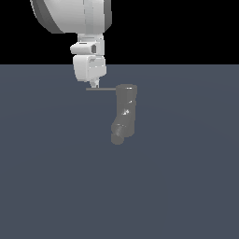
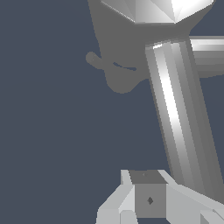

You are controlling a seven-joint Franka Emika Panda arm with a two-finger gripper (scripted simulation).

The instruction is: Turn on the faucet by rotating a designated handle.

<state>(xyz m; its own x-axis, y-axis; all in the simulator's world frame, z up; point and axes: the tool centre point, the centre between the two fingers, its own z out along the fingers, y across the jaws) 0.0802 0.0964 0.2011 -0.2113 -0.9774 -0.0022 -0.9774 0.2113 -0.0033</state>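
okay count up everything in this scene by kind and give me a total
Faucet: 1
Handle sticking sideways from the faucet's top: 1
Spout: 1
Robot arm with its claw: 1
Total: 4

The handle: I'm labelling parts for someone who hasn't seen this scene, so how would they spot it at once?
Find the grey upright faucet standing on the dark floor below the white arm. From its flat top a thin dark rod, the handle, sticks out sideways toward the exterior view's left, ending right under the gripper. It is far slimmer than the stubby spout angling out at the faucet's lower end.
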